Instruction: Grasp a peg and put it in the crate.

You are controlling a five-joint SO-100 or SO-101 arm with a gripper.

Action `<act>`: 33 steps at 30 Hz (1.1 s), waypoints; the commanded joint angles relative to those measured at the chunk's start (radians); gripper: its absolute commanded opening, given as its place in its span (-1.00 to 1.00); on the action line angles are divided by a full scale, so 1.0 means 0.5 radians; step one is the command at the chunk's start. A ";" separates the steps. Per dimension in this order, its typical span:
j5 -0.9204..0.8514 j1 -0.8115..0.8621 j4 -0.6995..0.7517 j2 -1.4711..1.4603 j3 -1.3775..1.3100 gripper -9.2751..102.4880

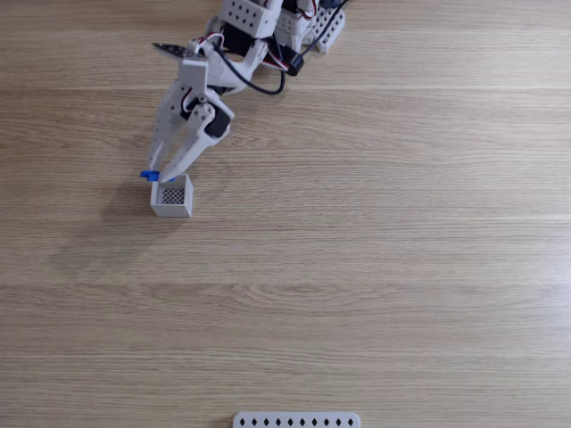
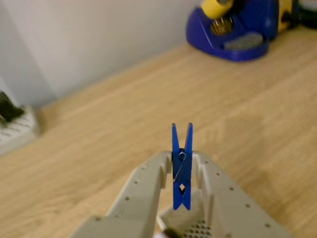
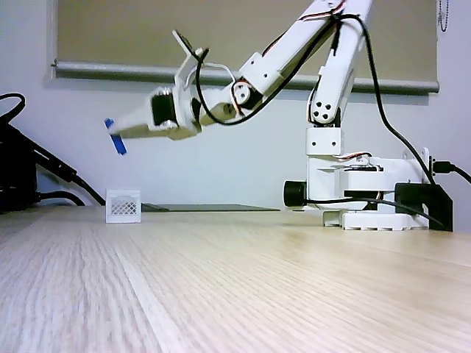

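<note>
The peg is a small bright blue clothes-peg, and my gripper is shut on it at the fingertips. In a fixed view the peg hangs high above the table, over the crate. From above, the peg shows just past the far-left corner of the white crate, whose dotted mesh floor is open to view. My gripper reaches down-left from the arm at the top. In the wrist view the crate sits low between my fingers.
A flat white strip with a row of holes lies at the near edge of the wooden table. A blue soldering stand sits at the table's far end. The arm's base stands to the right, with black cables at the left.
</note>
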 commanded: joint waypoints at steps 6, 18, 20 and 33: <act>-0.009 0.034 -0.117 -0.120 -0.110 -0.83; -0.003 0.031 -0.080 -0.141 -0.107 -0.81; -0.003 0.031 -0.080 -0.169 -0.107 -0.73; -0.006 0.034 -0.080 -0.224 -0.107 -0.82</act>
